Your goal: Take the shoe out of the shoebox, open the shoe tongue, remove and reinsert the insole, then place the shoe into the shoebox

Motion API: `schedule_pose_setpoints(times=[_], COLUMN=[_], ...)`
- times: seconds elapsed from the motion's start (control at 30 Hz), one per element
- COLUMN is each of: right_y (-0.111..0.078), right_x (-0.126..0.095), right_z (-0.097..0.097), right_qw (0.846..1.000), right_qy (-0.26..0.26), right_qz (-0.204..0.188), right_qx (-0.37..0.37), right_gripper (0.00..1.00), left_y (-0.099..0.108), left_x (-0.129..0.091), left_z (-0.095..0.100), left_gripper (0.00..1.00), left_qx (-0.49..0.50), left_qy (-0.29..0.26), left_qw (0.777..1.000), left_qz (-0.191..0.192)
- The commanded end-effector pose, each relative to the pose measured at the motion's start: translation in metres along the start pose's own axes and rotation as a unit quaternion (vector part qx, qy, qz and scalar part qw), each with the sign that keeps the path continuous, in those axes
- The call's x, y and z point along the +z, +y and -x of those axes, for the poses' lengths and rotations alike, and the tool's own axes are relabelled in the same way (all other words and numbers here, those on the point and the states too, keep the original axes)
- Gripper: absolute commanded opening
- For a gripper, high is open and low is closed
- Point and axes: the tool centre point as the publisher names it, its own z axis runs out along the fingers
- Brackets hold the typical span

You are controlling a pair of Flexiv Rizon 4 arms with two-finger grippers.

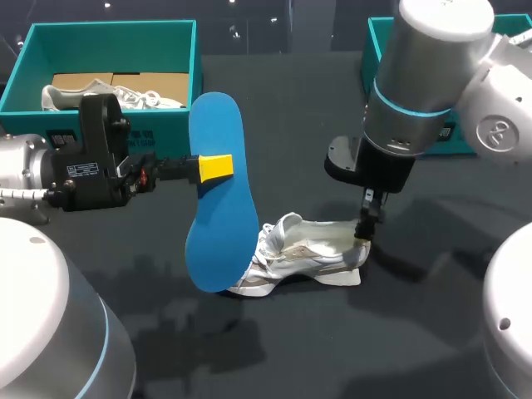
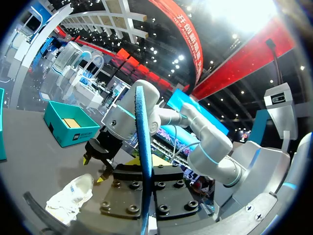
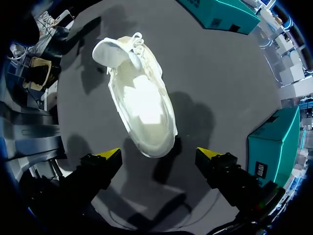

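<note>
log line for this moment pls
left jaws: shut on insole | right jaws: open at shoe heel | shoe: on table

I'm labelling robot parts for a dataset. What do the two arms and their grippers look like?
The left arm and right arm are silver-grey rounded cylinders with teal joint rings. The left gripper and right gripper have black bodies, black fingers and yellow tips.

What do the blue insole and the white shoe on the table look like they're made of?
Blue insole: probably foam with a matte face; it looks thin, evenly coloured, without shine.
White shoe: seemingly textile upper with laces and a rubbery sole, matte; exact fabric can't be told.
</note>
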Motion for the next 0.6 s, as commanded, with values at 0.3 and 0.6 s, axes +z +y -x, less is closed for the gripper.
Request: schedule_pose_setpoints(times=[0.3, 0.6], right_y=[0.042, 0.056], right_x=[0.013, 0.029], right_z=[0.015, 0.019], right_qw=[0.999, 0.999], right_qy=[0.007, 0.001], right_qz=[-0.044, -0.042], right_qx=[-0.01, -0.013], right_gripper=[1.0, 0.92], left_y=[0.001, 0.001], left_x=[0.001, 0.001], left_z=[0.0, 0.0], left_gripper=[0.0, 0.0], left_qx=[0.0, 0.0], left_qy=[-0.001, -0.001], left_qw=[1.0, 1.0], left_qz=[-0.001, -0.001])
